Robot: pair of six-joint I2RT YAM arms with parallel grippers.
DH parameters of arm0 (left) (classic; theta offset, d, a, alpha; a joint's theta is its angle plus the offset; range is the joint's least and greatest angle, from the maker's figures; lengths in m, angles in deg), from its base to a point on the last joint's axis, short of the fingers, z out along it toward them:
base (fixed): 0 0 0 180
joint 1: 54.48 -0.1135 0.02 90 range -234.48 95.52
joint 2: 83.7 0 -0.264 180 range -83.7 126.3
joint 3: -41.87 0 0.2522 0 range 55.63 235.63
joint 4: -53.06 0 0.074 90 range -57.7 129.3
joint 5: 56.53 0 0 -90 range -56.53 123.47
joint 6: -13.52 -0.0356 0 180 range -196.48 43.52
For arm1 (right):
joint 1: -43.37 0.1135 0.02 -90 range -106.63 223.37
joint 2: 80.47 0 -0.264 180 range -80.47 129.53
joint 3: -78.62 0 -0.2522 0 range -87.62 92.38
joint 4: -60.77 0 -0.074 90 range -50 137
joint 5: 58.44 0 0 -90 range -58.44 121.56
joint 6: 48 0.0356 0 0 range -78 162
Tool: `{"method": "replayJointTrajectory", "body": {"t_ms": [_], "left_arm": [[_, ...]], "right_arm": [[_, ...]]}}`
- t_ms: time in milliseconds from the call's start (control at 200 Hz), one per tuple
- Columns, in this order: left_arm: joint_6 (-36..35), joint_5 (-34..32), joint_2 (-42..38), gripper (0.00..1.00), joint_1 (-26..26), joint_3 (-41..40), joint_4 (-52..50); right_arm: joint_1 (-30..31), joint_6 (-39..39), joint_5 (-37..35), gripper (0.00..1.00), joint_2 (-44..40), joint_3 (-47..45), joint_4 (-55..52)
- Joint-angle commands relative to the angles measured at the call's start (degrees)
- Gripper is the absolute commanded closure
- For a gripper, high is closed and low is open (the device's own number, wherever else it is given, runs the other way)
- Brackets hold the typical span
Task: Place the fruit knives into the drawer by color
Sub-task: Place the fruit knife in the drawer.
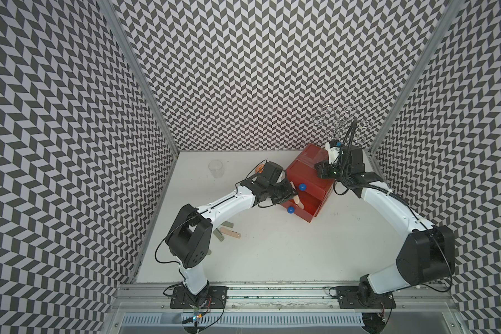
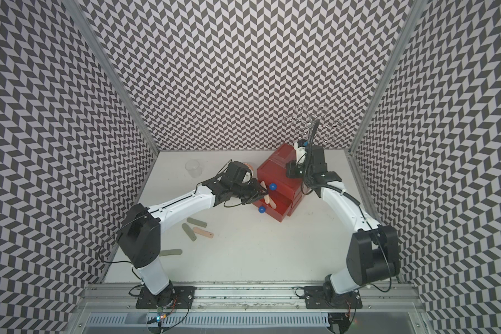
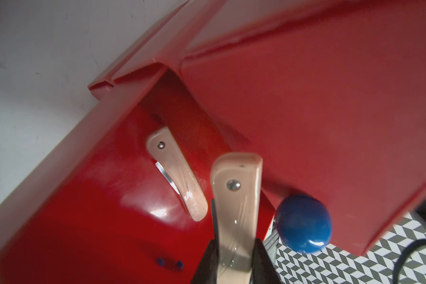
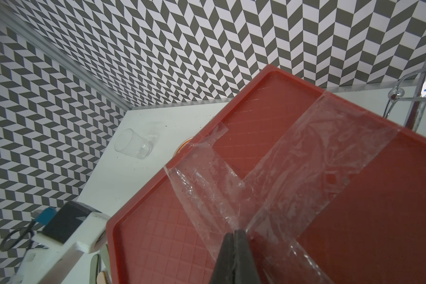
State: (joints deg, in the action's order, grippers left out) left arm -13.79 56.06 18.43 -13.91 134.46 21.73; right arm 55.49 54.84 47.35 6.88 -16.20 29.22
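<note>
The drawer chest (image 1: 307,176) (image 2: 275,173) is a red cube with blue ball knobs, and its lower drawer (image 1: 311,208) (image 3: 84,196) is pulled out. My left gripper (image 1: 291,194) (image 2: 259,196) (image 3: 234,246) is shut on a peach fruit knife (image 1: 298,199) (image 3: 234,204), holding it over the open drawer beside a blue knob (image 3: 303,223). Another peach knife (image 3: 175,172) lies inside that drawer. On the table near the left arm lie two grey-green knives (image 2: 197,222) (image 2: 189,232), a peach one (image 2: 203,232) and a further grey-green one (image 2: 171,252). My right gripper (image 1: 320,169) (image 4: 235,233) is shut, its tips resting on the chest's taped top (image 4: 305,172).
A clear glass cup (image 1: 215,168) (image 4: 132,145) stands at the back left. An orange-patterned bowl (image 1: 260,167) is mostly hidden behind the left wrist. A wire rack (image 1: 342,124) rises behind the chest at the back right. The chest sits skewed, close to the right arm.
</note>
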Motion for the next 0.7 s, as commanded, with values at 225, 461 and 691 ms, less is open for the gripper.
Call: {"method": "replayJointTrajectory", "body": {"t_ms": [225, 461, 691], "left_arm": [[-0.23, -0.17, 1.21, 0.83, 0.64, -0.43, 1.22], [-0.5, -0.26, 1.72, 0.76, 0.69, 0.0, 1.02], [-2.09, -1.2, 2.32, 0.7, 0.73, 2.36, -1.02]], "right_arm": [[-0.17, -0.83, -2.06, 0.99, 3.56, -3.69, -13.52], [-0.19, -0.81, -2.18, 0.99, 3.52, -3.61, -13.58], [-0.2, -0.93, -2.06, 0.99, 3.53, -3.56, -13.53]]}}
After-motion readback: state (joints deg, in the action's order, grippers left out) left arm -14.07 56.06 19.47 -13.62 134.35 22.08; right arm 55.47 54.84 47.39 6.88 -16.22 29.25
